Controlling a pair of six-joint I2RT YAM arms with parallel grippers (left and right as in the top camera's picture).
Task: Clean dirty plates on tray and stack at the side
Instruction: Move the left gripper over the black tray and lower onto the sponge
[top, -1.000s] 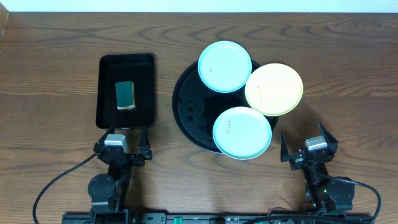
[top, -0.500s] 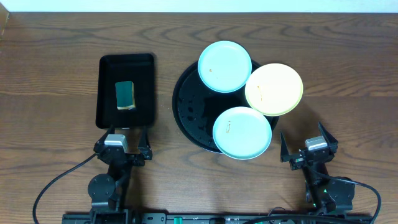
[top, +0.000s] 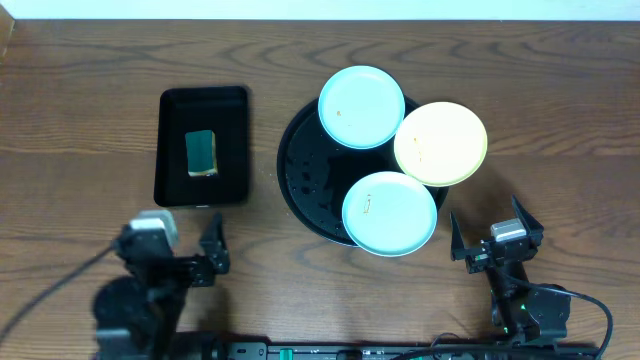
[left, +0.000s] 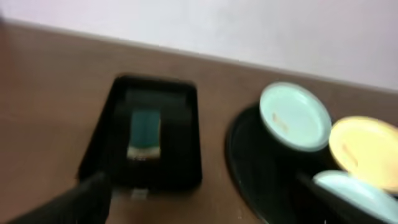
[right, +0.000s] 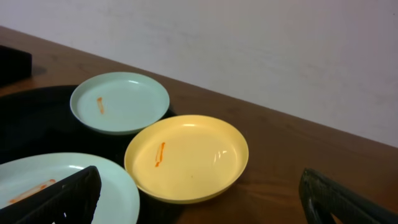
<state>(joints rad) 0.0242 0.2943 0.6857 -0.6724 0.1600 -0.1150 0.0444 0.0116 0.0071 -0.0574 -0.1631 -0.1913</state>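
Plates (top: 361, 106) on tray (top: 303, 185), sponge (top: 202, 152) in rectangular tray (top: 233, 115), left

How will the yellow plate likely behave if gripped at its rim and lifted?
The yellow plate looks thin and shallow, so it is probably stiff and light. Its glossy surface may slip when gripped. It lies across the rim of the black tray, so a push could tilt it.

Wooden table (top: 80, 120) bears round tray (top: 303, 190), rectangular tray (top: 230, 150) (both black).
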